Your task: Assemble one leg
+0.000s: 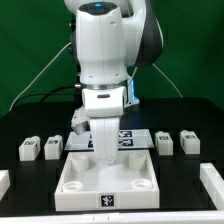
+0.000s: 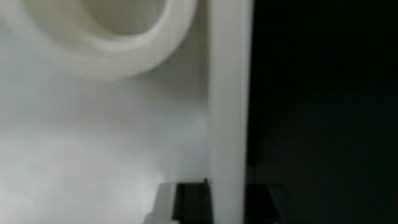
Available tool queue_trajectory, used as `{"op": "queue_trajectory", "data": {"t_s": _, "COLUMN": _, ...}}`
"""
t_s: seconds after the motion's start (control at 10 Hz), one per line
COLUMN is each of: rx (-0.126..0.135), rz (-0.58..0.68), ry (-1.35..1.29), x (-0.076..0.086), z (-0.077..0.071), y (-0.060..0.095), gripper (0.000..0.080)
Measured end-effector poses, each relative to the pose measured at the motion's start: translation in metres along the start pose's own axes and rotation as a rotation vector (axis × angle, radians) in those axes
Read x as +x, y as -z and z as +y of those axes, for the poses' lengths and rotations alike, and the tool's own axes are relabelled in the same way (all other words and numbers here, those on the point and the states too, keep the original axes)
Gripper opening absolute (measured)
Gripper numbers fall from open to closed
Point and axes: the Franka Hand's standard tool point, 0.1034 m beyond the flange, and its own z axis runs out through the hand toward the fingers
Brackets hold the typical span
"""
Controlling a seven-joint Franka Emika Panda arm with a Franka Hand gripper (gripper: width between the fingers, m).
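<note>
Legs (image 1: 52, 147) are what this is all about, but big stuff first: the arm (image 1: 100, 60) is hunched down over the back half of the tabletop (image 1: 80, 178). That sits on the black table (image 1: 40, 195), just in front of the marker board (image 1: 140, 138). The wrist view is jammed right up against white plastic, showing a round socket (image 2: 125, 30) and the tabletop's rim (image 2: 226, 100). All four legs lie loose on the table, two off to the exterior view's left of the tabletop and two to its right, and nothing is touching them. The fingers (image 2: 191, 205) look like dark blurs on either side of that rim, but honestly I can't tell if they're pinching it or just straddling it. My read is that it's squaring up the tabletop before any leg goes in. Tip: get a firm, centred bite on the rim and move slow so it doesn't twist or bump the legs.
</note>
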Motion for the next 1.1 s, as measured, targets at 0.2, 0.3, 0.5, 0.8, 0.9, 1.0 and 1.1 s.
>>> {"op": "queue_trajectory", "data": {"t_s": 0.2, "rx": 0.000, "rz": 0.000, "ry": 0.000, "x": 0.000, "z": 0.000, "y": 0.000, "gripper": 0.0058}}
{"op": "queue_trajectory", "data": {"t_s": 0.3, "rx": -0.001, "rz": 0.001, "ry": -0.007, "x": 0.004, "z": 0.003, "y": 0.001, "gripper": 0.0058}}
{"op": "queue_trajectory", "data": {"t_s": 0.5, "rx": -0.006, "rz": 0.013, "ry": -0.013, "x": 0.040, "z": 0.025, "y": 0.004, "gripper": 0.0058}}
{"op": "queue_trajectory", "data": {"t_s": 0.8, "rx": -0.023, "rz": 0.030, "ry": -0.001, "x": 0.084, "z": 0.057, "y": 0.000, "gripper": 0.0058}}
{"op": "queue_trajectory", "data": {"t_s": 0.9, "rx": -0.006, "rz": 0.027, "ry": -0.002, "x": 0.086, "z": 0.057, "y": 0.000, "gripper": 0.0058}}
{"op": "queue_trajectory", "data": {"t_s": 1.0, "rx": 0.002, "rz": 0.024, "ry": 0.006, "x": 0.087, "z": 0.057, "y": 0.000, "gripper": 0.0058}}
{"op": "queue_trajectory", "data": {"t_s": 1.1, "rx": 0.001, "rz": 0.022, "ry": 0.011, "x": 0.087, "z": 0.057, "y": 0.000, "gripper": 0.0058}}
